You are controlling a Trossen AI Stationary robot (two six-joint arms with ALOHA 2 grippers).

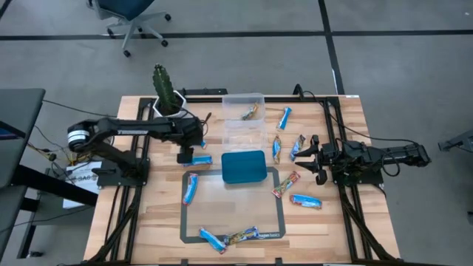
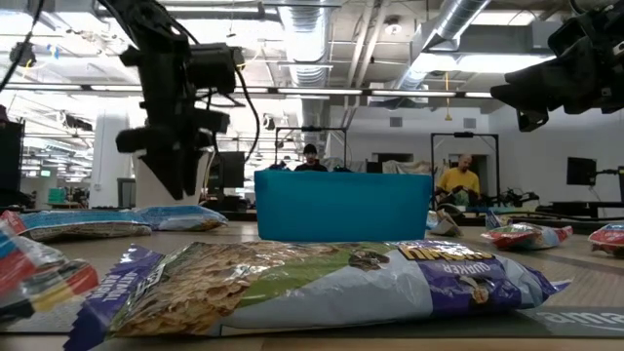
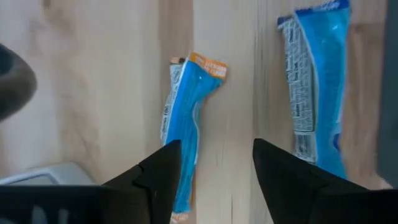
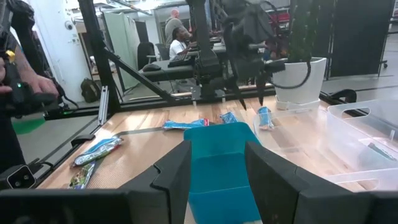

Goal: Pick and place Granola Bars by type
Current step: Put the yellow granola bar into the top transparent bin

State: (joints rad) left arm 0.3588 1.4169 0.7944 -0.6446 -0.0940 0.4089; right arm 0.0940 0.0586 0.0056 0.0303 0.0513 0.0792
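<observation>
Several Granola Bars in blue, red and mixed wrappers lie flat on the wooden table around a teal tray. My left gripper hangs open, pointing down, just above the table. A blue bar with an orange end lies beside and partly under one finger. A second blue bar lies outside the other finger. In the low view the left gripper stands clear above the blue bars. My right gripper waits level at the right, open, with nothing between its fingers.
Two clear bins stand behind the tray, one with a bar inside. A potted cactus stands at the far left. Other bars lie at the right and the near edge. A grey taped outline marks the table's middle.
</observation>
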